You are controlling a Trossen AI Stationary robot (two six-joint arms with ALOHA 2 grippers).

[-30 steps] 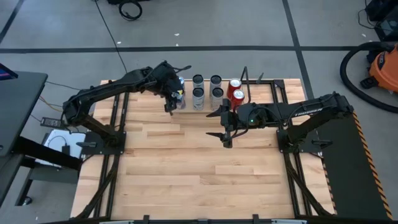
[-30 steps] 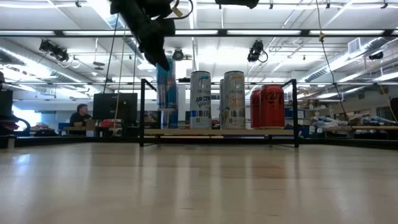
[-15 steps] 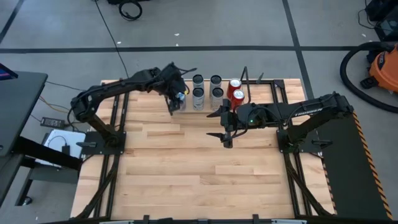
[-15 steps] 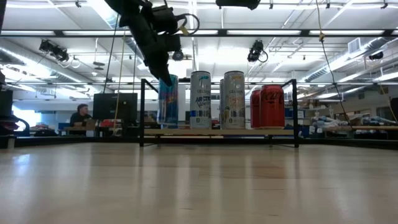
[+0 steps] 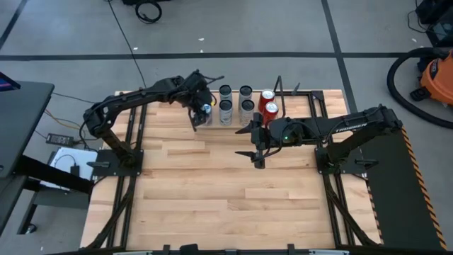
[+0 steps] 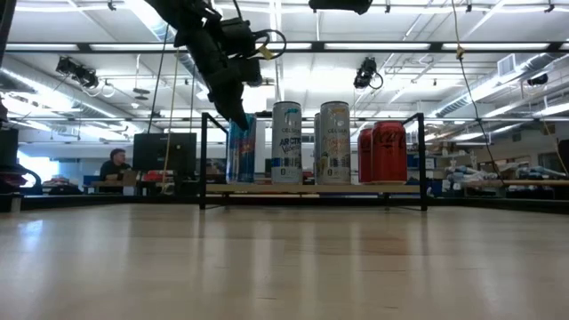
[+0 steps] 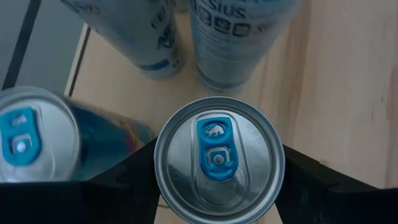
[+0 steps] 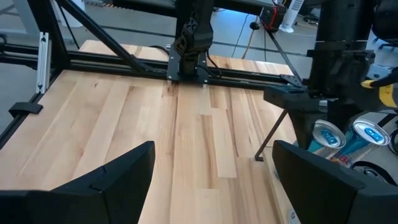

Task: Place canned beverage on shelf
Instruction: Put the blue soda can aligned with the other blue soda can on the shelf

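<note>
At the middle of the butcher-block tabletop (image 5: pixel 212 205), the right gripper (image 5: pixel 257 145) waited with its jaws spread and nothing between them. Farther, at about twelve o'clock, the light wood plank shelf (image 6: pixel 311 188) carried four silver cans (image 6: pixel 309 142) and two red cans (image 6: pixel 382 152). At its eleven o'clock end, the left gripper (image 5: pixel 200 116) clasped the tall blue canned beverage (image 7: pixel 219 158) from above, the can upright at the shelf. The placing step seemed nearly done; next, the fingers should release and rise straight.
</note>
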